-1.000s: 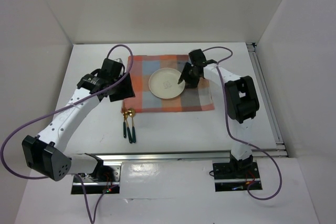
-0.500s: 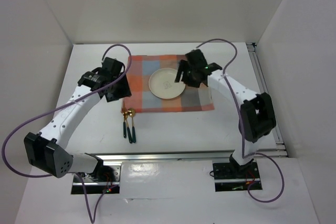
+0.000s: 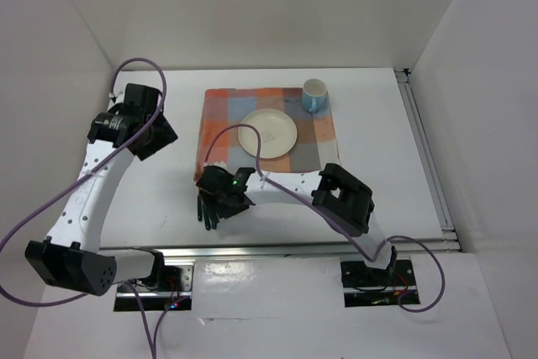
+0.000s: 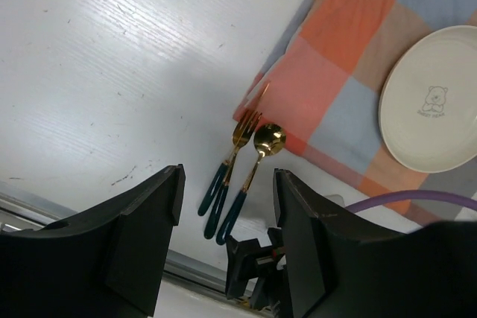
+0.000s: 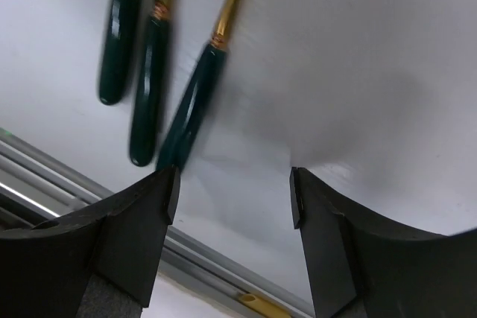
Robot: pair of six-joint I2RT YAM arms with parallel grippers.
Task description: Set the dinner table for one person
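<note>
The white dinner table [image 3: 378, 195] holds an orange-and-blue checked cloth [image 3: 315, 136] with a cream plate [image 3: 267, 134] in its middle and a pale blue cup [image 3: 314, 94] at its far right corner. A gold fork [image 4: 244, 129], a gold spoon [image 4: 268, 140] and a third piece, all with dark green handles [image 5: 191, 106], lie side by side off the cloth's near left corner. My right gripper [image 3: 220, 199] hangs open and empty low over those handles [image 3: 203, 213]. My left gripper [image 3: 154, 134] is open and empty, raised at the far left.
A metal rail [image 3: 294, 248] runs along the table's near edge, just past the handle ends [image 5: 112, 184]. White walls close in the far, left and right sides. The right arm's purple cable [image 3: 252, 145] loops over the cloth and plate.
My right gripper has swung from the cloth's far right corner to the near left, over the cutlery. The cup now stands uncovered on the cloth. My left gripper has drawn back left, off the cloth.
</note>
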